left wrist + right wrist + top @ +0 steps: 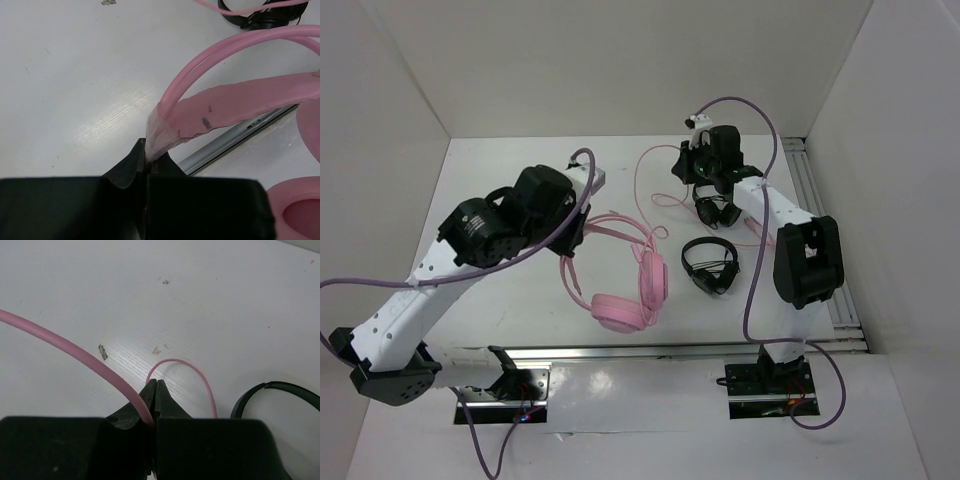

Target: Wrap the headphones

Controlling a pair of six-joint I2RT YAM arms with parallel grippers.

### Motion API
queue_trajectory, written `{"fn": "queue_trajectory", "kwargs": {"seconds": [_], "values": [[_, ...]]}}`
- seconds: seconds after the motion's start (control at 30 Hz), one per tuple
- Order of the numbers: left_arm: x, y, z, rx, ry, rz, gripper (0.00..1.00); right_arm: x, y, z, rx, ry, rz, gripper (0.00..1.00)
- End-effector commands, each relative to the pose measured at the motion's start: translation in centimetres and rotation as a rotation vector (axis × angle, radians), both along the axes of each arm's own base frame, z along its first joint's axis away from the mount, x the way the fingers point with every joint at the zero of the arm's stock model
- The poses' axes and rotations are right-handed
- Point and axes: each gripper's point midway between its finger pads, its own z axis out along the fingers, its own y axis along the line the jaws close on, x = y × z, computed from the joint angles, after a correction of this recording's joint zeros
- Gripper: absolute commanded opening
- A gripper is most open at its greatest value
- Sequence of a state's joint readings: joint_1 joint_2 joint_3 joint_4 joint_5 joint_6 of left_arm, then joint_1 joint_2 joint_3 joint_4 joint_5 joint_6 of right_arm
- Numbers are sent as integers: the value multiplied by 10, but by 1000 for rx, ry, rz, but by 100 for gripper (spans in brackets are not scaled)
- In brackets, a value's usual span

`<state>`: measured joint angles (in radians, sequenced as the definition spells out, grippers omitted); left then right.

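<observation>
The left gripper (146, 150) is closed. Its black jaws pinch the end of the pink padded headband (240, 105), where the two pink wire hoops (215, 47) run into a pale sleeve. Beyond that grip, the large pink over-ear headphones (620, 305) hang above the front-centre of the white table (510, 165), with the round cups toward the near rail.

The right gripper (156, 386) is also closed and holds the thin pink cable (75, 354) deep between its fingers. A small loop of the same cable curls out just ahead of them. Seen from above, the cable sweeps in a wide arc across the far middle of the table, between the two arms. A small black headset (710, 265) lies near the right arm, and a curved black band (272, 390) sits just beside the right fingertips.

Risks, as I judge them:
- Only the left hold is a narrow tip pinch. A sharp pull could slide the cable out, or let the headband slip from its sleeve.
- Winding with the cable taut could pull the hanging headset sideways.
- Slack cable could snag the black headset nearby and carry it into the wrap.
</observation>
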<state>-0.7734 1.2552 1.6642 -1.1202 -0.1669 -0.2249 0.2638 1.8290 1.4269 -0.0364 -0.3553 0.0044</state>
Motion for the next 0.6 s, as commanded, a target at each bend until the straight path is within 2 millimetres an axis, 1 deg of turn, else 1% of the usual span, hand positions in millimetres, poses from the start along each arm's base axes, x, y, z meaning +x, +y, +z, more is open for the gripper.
{"fn": "queue_trajectory", "kwargs": {"seconds": [0.0,0.03,0.07,0.1,0.13,0.17,0.2,0.23,0.27,0.3,0.33,0.37,0.4,0.43,0.47,0.5,0.53,0.57], "values": [[-1,11,36,-96,-63,93,0,8,2,41,76,-107,3,0],[-3,15,42,-109,-73,112,0,1,15,38,68,-100,42,0],[-2,16,48,-123,-86,127,0,-1,20,38,68,-100,53,0],[-1,21,64,-156,-126,159,0,-1,24,32,56,-96,57,0],[-3,25,74,-182,-147,172,0,-4,25,28,57,-85,66,0],[-2,30,90,-229,-173,213,0,-8,32,20,56,-66,88,0],[-1,36,100,-250,-201,247,0,-16,41,12,60,-50,119,0],[-1,39,107,-261,-219,256,0,-18,42,9,64,-47,129,0],[-1,41,114,-294,-229,286,0,-28,56,3,58,-38,169,0],[2,48,124,-302,-257,332,0,-39,62,-2,63,-29,200,0],[6,48,127,-315,-258,363,0,-45,68,-8,56,-29,217,0],[10,50,130,-325,-268,394,0,-58,81,-2,65,-42,257,0],[16,55,139,-338,-301,446,0,-69,85,-13,67,-27,282,0],[20,59,140,-340,-309,481,0,-77,90,-15,68,-30,298,0],[32,59,141,-353,-314,539,0,-89,101,-18,68,-29,327,0],[40,64,149,-369,-345,589,0,-102,103,-22,72,-40,343,0],[49,70,151,-381,-354,641,0,-109,106,-24,84,-31,337,0],[56,71,154,-393,-359,666,0,-123,117,-26,86,-34,371,0]]}}
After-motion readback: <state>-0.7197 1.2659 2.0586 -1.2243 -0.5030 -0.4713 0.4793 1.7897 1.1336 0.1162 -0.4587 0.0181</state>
